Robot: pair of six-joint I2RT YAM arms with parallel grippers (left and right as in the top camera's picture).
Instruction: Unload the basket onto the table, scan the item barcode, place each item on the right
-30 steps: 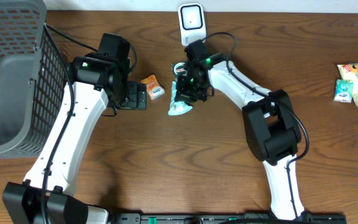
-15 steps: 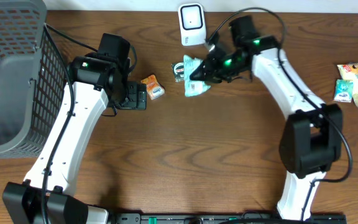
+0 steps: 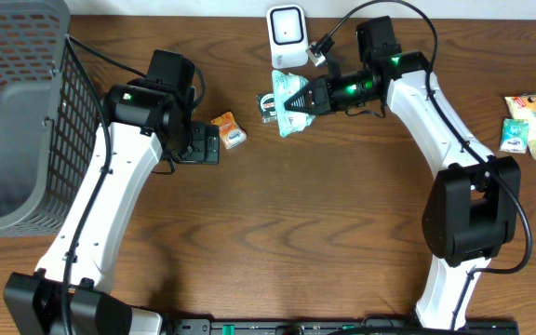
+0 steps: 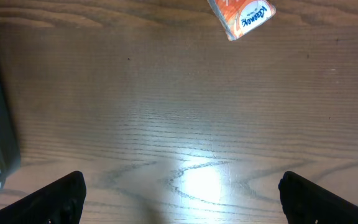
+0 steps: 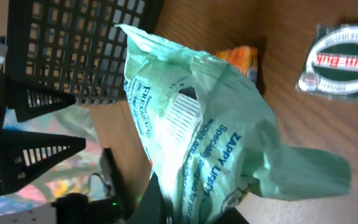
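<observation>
The right gripper (image 3: pixel 313 95), clamped on the green pouch (image 3: pixel 292 93), has swung from mid-tabletop toward the far edge. The pouch now hangs just in front of the scanner (image 3: pixel 287 34), its barcode (image 5: pixel 183 112) facing the wrist camera. The left gripper (image 4: pixel 182 194) has not moved, its fingers spread wide near the orange packet (image 3: pixel 230 130). The basket (image 3: pixel 26 56) at the far left corner shows only its grey floor.

the overhead view is bright, even and sharp. in the left wrist view a white glare lies on the table (image 4: pixel 197 180), a little blurred.
</observation>
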